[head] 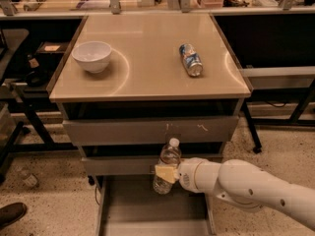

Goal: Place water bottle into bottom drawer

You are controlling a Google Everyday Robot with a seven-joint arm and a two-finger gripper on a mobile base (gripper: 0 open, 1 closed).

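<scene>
Clear plastic, white-capped, the water bottle (pixel 170 156) hangs upright over the grey bottom drawer (pixel 142 211). The claw (pixel 165 173) pinches its middle.

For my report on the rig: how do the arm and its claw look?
The arm is a smooth, rounded white shell with a few small dark dots along it and a ringed white wrist. The claw, at the bottle over the bottom drawer, is pale yellow. No cables show.
</scene>
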